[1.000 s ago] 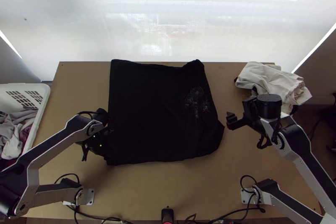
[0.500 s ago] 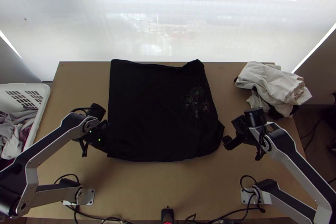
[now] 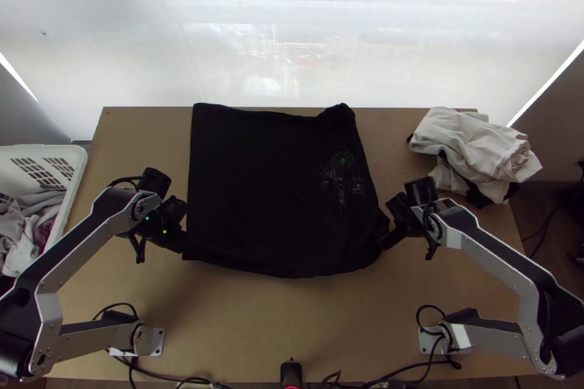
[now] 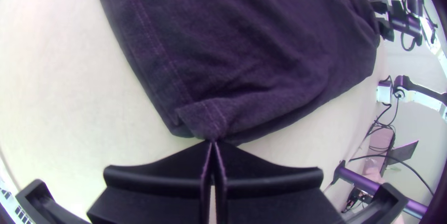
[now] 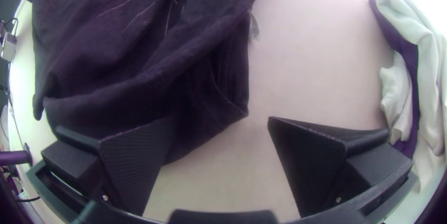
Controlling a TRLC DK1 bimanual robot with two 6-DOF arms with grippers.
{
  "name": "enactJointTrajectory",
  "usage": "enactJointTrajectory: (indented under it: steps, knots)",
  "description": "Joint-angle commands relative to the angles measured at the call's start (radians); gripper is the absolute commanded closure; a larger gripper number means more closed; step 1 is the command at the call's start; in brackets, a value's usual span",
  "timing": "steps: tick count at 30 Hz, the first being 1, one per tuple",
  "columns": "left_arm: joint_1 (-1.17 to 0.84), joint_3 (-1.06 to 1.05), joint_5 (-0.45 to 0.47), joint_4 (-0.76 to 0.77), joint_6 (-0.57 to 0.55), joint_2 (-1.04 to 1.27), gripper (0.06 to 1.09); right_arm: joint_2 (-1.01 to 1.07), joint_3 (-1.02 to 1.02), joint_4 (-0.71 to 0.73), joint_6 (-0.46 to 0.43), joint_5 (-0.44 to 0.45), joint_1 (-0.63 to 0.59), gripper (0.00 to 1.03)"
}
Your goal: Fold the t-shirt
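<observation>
Matte black t-shirt [image 3: 270, 185], squarish, softly creased, fine pale print, corner pinched in left gripper [image 3: 182, 249], right gripper [image 3: 385, 239] spread wide.

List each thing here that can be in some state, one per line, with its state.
Black t-shirt: spread, slightly rumpled, one corner pinched
Left hand: shut on that corner
Right hand: open, at another corner
Pale cloth: bunched
White basket: upright, cloths inside

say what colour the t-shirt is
Black t-shirt, pale print; best seen in the top view.
</observation>
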Motion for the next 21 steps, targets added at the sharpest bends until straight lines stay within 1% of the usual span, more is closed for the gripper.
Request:
enactJointTrajectory:
  steps: [1,2,4,5,9,15,21]
  knots:
    - [0.036,0.009,0.001,-0.008,0.013,-0.003,1.05,0.121,0.038,0.032,0.022,-0.001,0.026,0.44]
    - [0.040,0.009,0.001,-0.008,0.013,-0.003,1.05,0.118,0.036,0.032,0.024,-0.001,0.030,0.57]
    - [0.043,0.012,0.001,-0.011,0.014,-0.006,1.05,0.097,0.032,0.032,0.025,-0.009,0.032,0.88]
    - [0.045,0.015,0.001,-0.012,0.014,-0.007,1.05,0.074,0.029,0.032,0.025,-0.012,0.032,1.00]
    - [0.056,0.040,0.004,-0.039,0.013,-0.027,1.05,-0.055,0.035,-0.006,0.048,-0.021,0.027,1.00]
    - [0.086,0.100,0.021,-0.109,0.016,-0.089,1.05,-0.225,0.122,-0.184,0.076,-0.032,0.041,1.00]
    - [0.114,0.141,0.037,-0.193,0.025,-0.165,1.05,-0.310,0.225,-0.341,0.103,-0.037,0.058,1.00]
